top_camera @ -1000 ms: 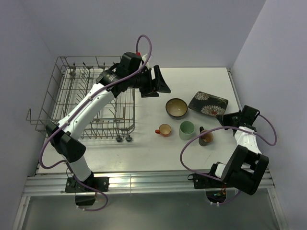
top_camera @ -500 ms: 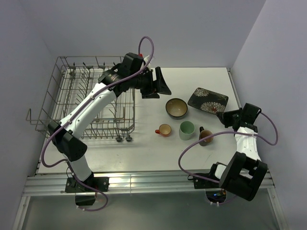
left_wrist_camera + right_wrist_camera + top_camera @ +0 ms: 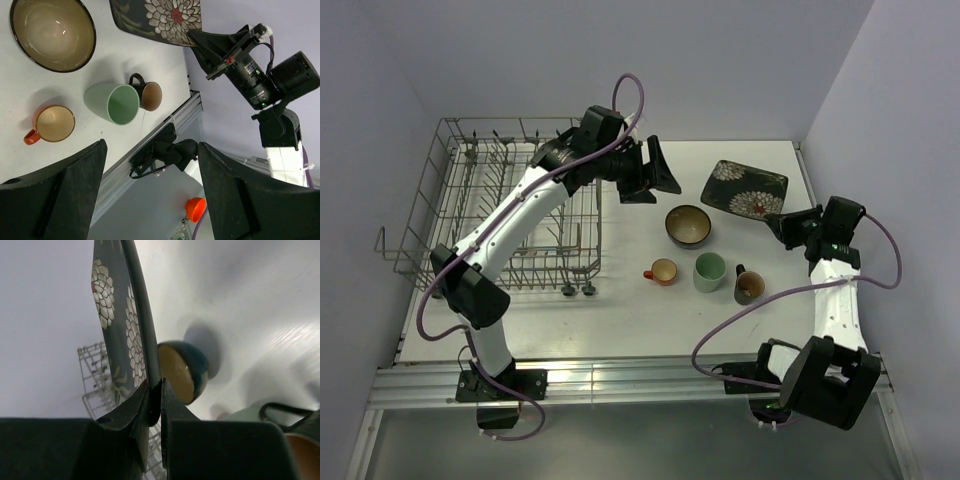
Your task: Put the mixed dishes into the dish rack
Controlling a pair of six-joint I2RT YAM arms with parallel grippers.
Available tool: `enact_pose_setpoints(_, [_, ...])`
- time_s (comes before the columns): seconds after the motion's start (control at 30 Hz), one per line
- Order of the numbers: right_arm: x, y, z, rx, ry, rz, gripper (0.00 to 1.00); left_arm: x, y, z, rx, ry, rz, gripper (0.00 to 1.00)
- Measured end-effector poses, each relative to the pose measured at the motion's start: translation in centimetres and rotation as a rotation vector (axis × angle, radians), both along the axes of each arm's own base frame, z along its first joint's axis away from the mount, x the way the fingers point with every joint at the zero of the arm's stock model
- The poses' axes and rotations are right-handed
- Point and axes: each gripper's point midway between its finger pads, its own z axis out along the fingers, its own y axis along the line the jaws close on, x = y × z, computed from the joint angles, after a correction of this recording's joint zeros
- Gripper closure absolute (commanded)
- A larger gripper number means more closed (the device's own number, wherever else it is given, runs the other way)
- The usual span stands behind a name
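The dark square plate (image 3: 745, 188) with white flowers hangs tilted above the table at the back right; my right gripper (image 3: 784, 224) is shut on its near edge, and the right wrist view shows the rim (image 3: 145, 315) pinched between the jaws (image 3: 156, 395). On the table stand the blue bowl (image 3: 688, 225), the orange-red cup (image 3: 662, 271), the pale green mug (image 3: 709, 272) and the brown cup (image 3: 749, 287). My left gripper (image 3: 655, 170) hovers open and empty between the dish rack (image 3: 470, 200) and the plate. Its wrist view looks down on the bowl (image 3: 52, 32), the mug (image 3: 112, 102) and both cups.
The grey wire rack fills the table's left half, its right wall close to the left arm's forearm. Walls stand at the back and right. The table's near edge is a metal rail (image 3: 620, 375) carrying both arm bases.
The right gripper has lifted the plate off the table and carried it back and left. The left gripper has stayed almost in place, still open.
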Motion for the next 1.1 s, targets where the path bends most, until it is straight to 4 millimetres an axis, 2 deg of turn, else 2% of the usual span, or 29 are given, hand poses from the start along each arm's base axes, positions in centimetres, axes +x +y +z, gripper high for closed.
enact_pose_setpoints(0.13, [0.1,2.2,2.0,0.014,-0.013,0.063,1.00,1.0,0.2,-0.3,0.003,0.004,0.014,0.19])
enact_pose_setpoints(0.33, [0.3,6.0,6.2,0.024,-0.070,0.167,1.00,2.7,0.8,-2.2,0.030,0.040,0.046,0.18])
enact_pose_setpoints(0.53, [-0.6,9.2,9.3,0.045,-0.120,0.268,1.00,3.5,1.7,-2.6,0.041,0.052,0.072,0.17])
enact_pose_setpoints(0.77, [-1.9,11.3,9.4,0.071,-0.101,0.332,1.00,4.1,2.3,-2.5,0.036,0.053,0.087,0.17])
enact_pose_setpoints(1.1, [-3.0,14.5,10.1,0.148,-0.091,0.421,1.00,4.1,2.1,-2.0,0.007,0.048,0.067,0.17])
